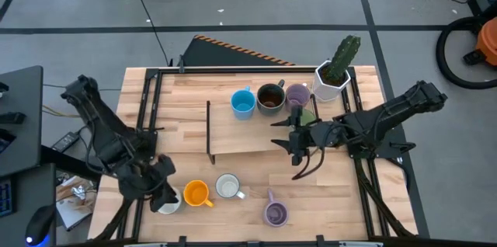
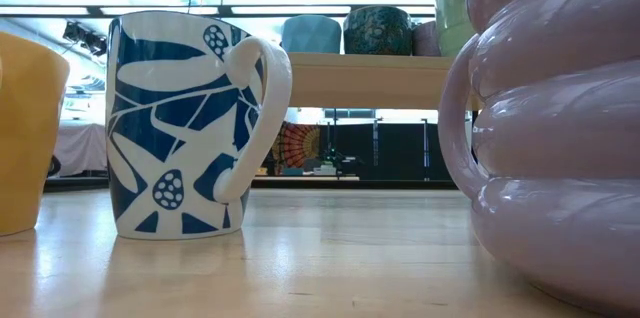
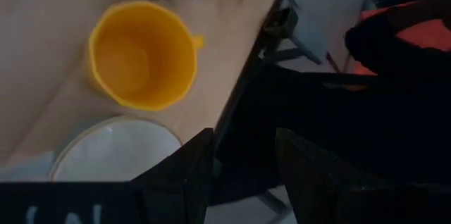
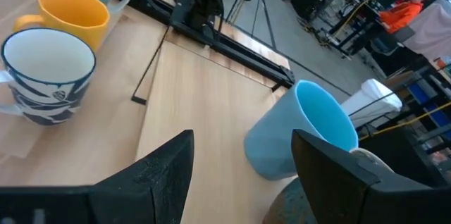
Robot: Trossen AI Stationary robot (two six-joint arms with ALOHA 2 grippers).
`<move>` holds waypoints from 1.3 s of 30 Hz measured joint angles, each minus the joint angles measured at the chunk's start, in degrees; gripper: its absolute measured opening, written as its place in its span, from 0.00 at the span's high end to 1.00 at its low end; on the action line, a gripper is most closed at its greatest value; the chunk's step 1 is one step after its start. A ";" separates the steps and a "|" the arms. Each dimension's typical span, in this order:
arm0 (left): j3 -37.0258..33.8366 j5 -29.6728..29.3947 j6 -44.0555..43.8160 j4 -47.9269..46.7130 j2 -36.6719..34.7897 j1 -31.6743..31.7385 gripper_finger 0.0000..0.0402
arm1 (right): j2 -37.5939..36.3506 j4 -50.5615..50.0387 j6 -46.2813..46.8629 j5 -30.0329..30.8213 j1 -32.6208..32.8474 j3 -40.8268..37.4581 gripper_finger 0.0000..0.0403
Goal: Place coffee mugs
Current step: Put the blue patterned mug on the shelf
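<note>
On the raised wooden shelf [image 1: 233, 134] at the back stand a blue mug [image 1: 243, 103], a dark brown mug [image 1: 270, 98], a purple mug [image 1: 297, 95] and a green mug [image 1: 309, 115], which my right arm half hides. On the table's near part stand a white mug [image 1: 168, 203], an orange mug [image 1: 196, 193], a blue-patterned white mug [image 1: 227, 186] and a second purple mug [image 1: 276, 213]. My left gripper [image 3: 246, 175] is open over the table's near left edge, beside the white mug [image 3: 116, 150]. My right gripper [image 4: 243, 182] is open above the shelf, short of the blue mug [image 4: 303, 136].
A white hexagonal pot with a cactus [image 1: 335, 74] stands at the shelf's far right corner. A thin dark bar [image 1: 209, 126] runs along the shelf's left end. Bare wood lies between the shelf and the near mugs [image 1: 248, 165].
</note>
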 joint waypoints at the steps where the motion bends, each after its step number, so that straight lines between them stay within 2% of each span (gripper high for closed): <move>1: 1.66 -0.44 0.17 -1.99 1.32 0.00 0.60 | 0.00 0.00 0.00 -0.59 -0.28 0.00 0.39; 5: 8.30 0.13 0.11 -10.18 7.91 0.00 0.62 | 0.00 -0.09 -0.70 -1.33 -0.75 0.00 0.39; 12: 17.37 2.26 1.31 -18.33 16.48 0.02 0.65 | 0.00 0.66 -2.82 -1.58 -2.55 0.00 0.39; 18: 18.04 2.31 0.52 -18.25 18.85 0.27 0.65 | 0.00 -0.77 0.45 -2.85 -3.26 0.00 0.39; 24: 17.98 1.39 1.81 -18.02 20.88 0.53 0.65 | 0.00 -2.89 3.24 -2.85 -1.09 0.00 0.39; 28: 17.95 -1.97 5.63 -17.46 21.69 1.98 0.65 | 0.00 -3.84 4.81 -2.85 0.10 0.00 0.39; 34: 17.95 -5.47 5.20 -15.20 22.16 6.85 0.65 | 0.00 -4.00 5.92 0.07 2.12 0.00 0.39; 39: 17.98 -6.72 17.03 -10.78 25.58 10.38 0.65 | 0.00 -6.89 5.89 5.47 3.54 0.00 0.39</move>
